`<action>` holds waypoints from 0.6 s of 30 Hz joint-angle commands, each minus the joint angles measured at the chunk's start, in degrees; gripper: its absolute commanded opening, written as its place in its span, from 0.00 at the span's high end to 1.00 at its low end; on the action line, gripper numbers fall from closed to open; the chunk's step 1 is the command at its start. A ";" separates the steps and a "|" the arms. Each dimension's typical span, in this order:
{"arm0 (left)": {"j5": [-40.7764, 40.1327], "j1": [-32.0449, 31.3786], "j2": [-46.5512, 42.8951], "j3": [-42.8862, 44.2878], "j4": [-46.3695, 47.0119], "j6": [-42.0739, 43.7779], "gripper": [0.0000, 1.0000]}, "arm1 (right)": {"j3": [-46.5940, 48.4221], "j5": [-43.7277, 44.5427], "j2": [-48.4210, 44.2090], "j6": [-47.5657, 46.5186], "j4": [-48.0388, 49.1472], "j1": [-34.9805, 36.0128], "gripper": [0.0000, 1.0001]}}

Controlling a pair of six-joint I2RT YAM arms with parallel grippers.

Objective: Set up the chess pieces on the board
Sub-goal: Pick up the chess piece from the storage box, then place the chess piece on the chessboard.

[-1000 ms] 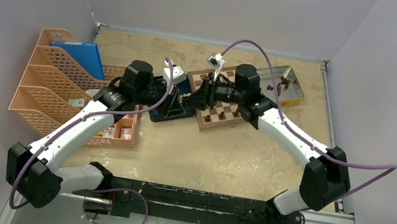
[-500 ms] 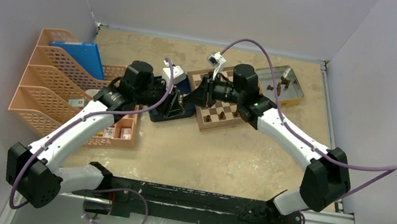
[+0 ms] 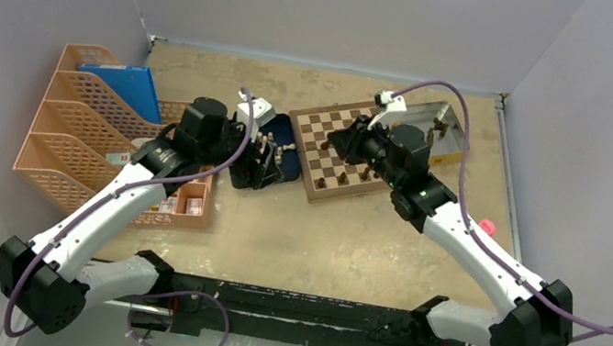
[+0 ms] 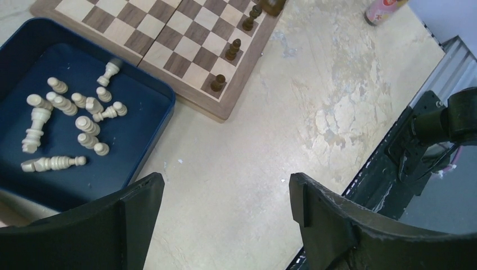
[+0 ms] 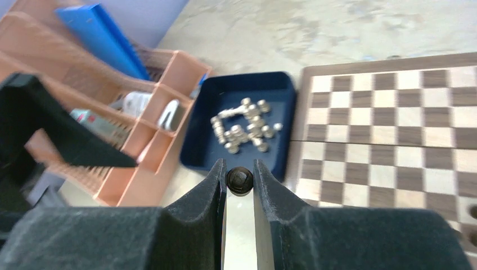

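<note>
The board [image 3: 314, 132] lies at the back centre of the table. A few dark chess pieces [image 4: 218, 83] stand in a row along its near edge. My right gripper [image 5: 239, 171] hangs over the board's left part, shut on a dark chess piece [image 5: 239, 181] that I see end-on between the fingertips. My left gripper [image 4: 225, 194] is open and holds nothing. It hangs above the dark blue tray [image 4: 140, 132]. Several cream chess pieces [image 4: 84, 121] lie loose in that tray.
An orange desk organiser [image 3: 72, 131] with a blue folder [image 3: 126, 84] fills the left side. A silver tin [image 3: 448, 144] holding dark pieces sits behind the board at the right. A small pink object [image 3: 487, 226] lies near the right arm. A black rail [image 3: 309, 308] lines the near edge.
My right gripper shut on a dark piece and swung right across the board. My left gripper opened wide and drew back a little from my right gripper.
</note>
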 commanded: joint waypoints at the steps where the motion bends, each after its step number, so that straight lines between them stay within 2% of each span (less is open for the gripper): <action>1: -3.49 0.15 -3.89 -1.51 0.48 -4.35 0.17 | -2.89 16.52 -3.79 -0.28 1.76 -0.17 0.84; 4: -3.74 0.45 -5.18 -2.87 0.37 -7.31 0.14 | -4.62 23.15 -4.42 -0.75 0.68 -0.16 0.84; 8: -2.27 1.26 -7.03 -5.09 1.10 -9.62 0.12 | -6.68 27.39 -3.97 0.28 0.32 -0.17 0.84; 14: -1.81 1.29 -10.75 -7.60 1.49 -7.16 0.12 | -10.30 33.24 -1.24 2.01 2.90 -0.11 0.83; 18: -3.78 1.29 -14.29 -8.93 2.40 -6.61 0.12 | -11.40 32.88 0.70 2.66 5.13 -0.17 0.84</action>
